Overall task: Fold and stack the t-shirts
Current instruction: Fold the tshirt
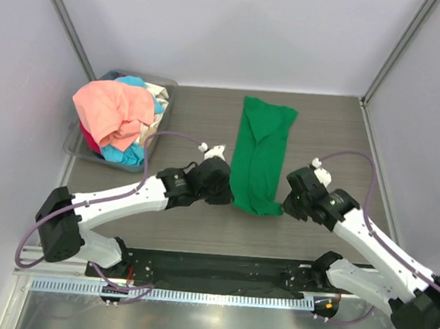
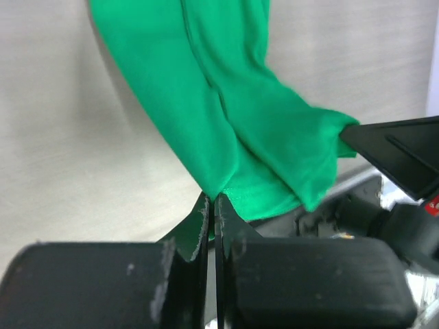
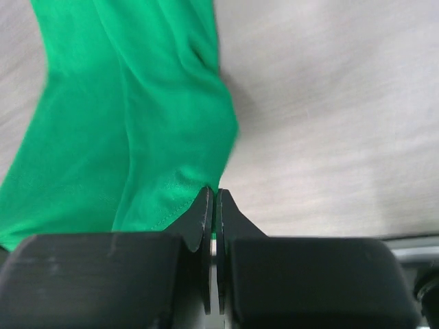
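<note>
A bright green t-shirt (image 1: 260, 154) lies folded into a long narrow strip on the table, running from the back to the near middle. My left gripper (image 1: 229, 197) is shut on its near left corner (image 2: 226, 179). My right gripper (image 1: 285, 204) is shut on its near right corner (image 3: 185, 179). Both hold the near end slightly raised. A heap of t-shirts, salmon-pink (image 1: 111, 110) on top, light blue (image 1: 123, 155), cream and red beneath, sits at the back left.
The heap fills a grey translucent plastic bin (image 1: 165, 85) at the back left corner. Grey walls and metal posts close the table at left, right and back. The arm bases and a black rail (image 1: 212, 267) lie along the near edge.
</note>
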Controlling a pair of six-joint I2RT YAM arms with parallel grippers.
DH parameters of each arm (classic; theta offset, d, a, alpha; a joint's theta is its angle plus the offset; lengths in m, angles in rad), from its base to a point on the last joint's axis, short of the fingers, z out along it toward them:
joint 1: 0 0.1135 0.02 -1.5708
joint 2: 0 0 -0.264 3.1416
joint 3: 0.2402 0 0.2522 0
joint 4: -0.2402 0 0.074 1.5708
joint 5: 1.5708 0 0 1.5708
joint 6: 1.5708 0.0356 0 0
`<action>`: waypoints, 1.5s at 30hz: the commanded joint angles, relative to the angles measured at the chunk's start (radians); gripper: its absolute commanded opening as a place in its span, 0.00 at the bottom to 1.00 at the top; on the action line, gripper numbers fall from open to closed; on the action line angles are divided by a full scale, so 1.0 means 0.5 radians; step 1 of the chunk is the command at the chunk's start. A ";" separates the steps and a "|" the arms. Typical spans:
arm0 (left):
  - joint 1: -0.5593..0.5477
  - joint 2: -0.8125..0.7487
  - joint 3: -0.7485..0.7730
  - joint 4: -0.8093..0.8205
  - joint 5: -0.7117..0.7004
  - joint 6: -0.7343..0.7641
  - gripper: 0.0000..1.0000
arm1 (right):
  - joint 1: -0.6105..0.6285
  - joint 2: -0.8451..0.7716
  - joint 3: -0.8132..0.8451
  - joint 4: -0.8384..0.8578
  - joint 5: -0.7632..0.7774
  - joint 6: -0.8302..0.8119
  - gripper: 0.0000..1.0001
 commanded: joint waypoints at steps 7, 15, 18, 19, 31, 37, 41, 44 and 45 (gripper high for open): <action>0.428 0.455 0.615 -0.238 0.183 0.479 0.00 | -0.197 0.703 0.648 0.303 0.342 -0.539 0.01; 0.717 1.012 1.155 -0.349 0.391 0.743 0.00 | -0.495 1.170 0.921 0.508 0.145 -0.754 0.01; 0.797 1.190 1.348 -0.367 0.468 0.780 0.00 | -0.553 1.296 1.007 0.542 0.124 -0.800 0.01; 0.809 1.240 1.406 -0.376 0.495 0.789 0.00 | -0.569 1.369 1.029 0.552 0.112 -0.806 0.01; 0.923 1.777 2.029 -0.502 0.683 0.856 0.02 | -0.738 1.774 1.274 0.644 -0.014 -0.920 0.01; 0.966 1.955 2.238 -0.569 0.710 0.856 0.04 | -0.778 1.952 1.373 0.677 -0.057 -0.957 0.01; 0.996 2.117 2.401 -0.625 0.732 0.835 0.10 | -0.811 2.078 1.480 0.687 -0.115 -0.963 0.01; 1.027 2.222 2.627 -0.689 0.775 0.829 0.22 | -0.842 2.185 1.599 0.687 -0.131 -0.957 0.10; 1.054 2.298 2.707 -0.717 0.784 0.811 0.26 | -0.866 2.213 1.642 0.678 -0.143 -0.960 0.24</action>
